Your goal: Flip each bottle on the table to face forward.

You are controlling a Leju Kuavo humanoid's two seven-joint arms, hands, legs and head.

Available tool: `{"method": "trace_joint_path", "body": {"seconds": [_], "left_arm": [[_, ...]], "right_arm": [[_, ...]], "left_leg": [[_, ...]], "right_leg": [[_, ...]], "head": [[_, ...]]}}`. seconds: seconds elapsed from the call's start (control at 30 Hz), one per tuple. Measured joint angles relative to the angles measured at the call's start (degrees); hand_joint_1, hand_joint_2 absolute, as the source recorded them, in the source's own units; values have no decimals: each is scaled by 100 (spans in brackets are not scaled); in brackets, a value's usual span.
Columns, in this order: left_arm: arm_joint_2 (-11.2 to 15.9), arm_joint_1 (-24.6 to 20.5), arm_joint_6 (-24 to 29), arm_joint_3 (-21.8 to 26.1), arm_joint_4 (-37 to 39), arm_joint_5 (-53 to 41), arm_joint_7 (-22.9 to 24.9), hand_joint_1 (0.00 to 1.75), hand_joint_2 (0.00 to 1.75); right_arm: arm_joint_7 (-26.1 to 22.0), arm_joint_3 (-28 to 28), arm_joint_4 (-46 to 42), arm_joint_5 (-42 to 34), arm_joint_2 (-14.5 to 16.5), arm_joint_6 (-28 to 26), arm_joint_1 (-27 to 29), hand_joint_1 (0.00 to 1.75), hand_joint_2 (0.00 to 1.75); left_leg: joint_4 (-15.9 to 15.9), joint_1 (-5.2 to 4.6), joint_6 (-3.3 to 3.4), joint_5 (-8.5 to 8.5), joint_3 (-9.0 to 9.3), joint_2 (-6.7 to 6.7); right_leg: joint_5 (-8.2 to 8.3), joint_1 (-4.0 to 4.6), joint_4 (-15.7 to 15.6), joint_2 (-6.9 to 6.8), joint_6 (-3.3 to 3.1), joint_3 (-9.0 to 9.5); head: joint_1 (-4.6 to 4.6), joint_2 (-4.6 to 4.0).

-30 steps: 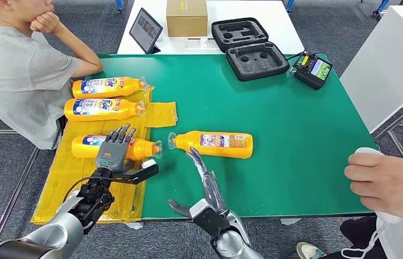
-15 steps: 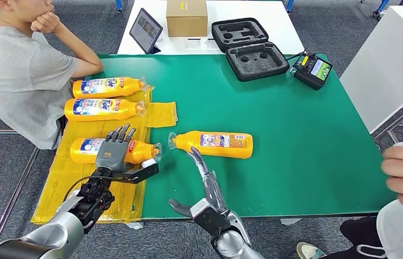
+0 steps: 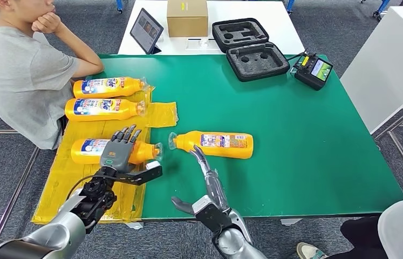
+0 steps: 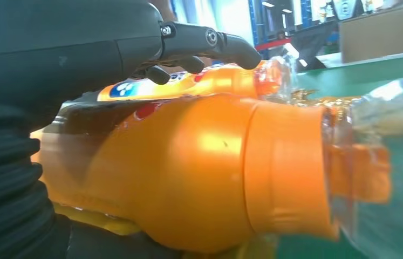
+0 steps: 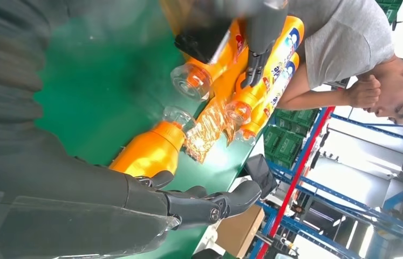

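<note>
Head view: left robot hand (image 3: 119, 152) lies spread over the nearest bottle (image 3: 94, 151) on the yellow sheet (image 3: 80, 189), probably to roll it. Right robot hand (image 3: 205, 171) reaches, fingers straight and holding nothing, toward the back-label bottle (image 3: 218, 144) on the green tabletop (image 3: 296, 135) (2 more sit on the sheet).

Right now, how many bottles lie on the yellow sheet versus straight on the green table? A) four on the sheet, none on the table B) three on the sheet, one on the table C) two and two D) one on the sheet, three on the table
B: three bottles lie on the yellow sheet, and one bottle lies apart on the bare green table.
</note>
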Motion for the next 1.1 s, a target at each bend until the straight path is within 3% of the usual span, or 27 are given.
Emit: {"method": "trace_joint_path", "body": {"seconds": [0.23, 0.8, 0.97, 1.1], "left_arm": [[85, 353, -548, -181, -668, 397, -313, 0, 175], [503, 1448, -384, -726, -2328, 241, 116, 0, 175], [637, 1837, -128, -847, -2978, 203, 196, 0, 175], [668, 2150, 393, -914, -3579, 540, -32, 0, 175]], "right_arm": [[0, -5, 26, -50, -20, 10, -23, 0, 175], [0, 1, 26, -102, -46, 17, -13, 0, 175], [0, 10, 26, -117, -46, -4, -8, 0, 175], [0, 25, 25, -134, -46, -108, 3, 0, 175]], "left_leg": [[-1, 0, 0, 0, 0, -8], [-2, 1, -1, -1, 1, -5], [-2, 1, -1, -1, -6, -4], [-1, 1, 0, -1, -16, -5]], "right_leg": [[-1, 0, 0, -11, 0, 4], [-2, 1, 0, -8, -1, -1], [-2, 1, 0, -7, -1, -10], [-2, 1, 0, -11, -1, -18]], "head": [[0, 0], [1, 0], [1, 0], [2, 0]]}}
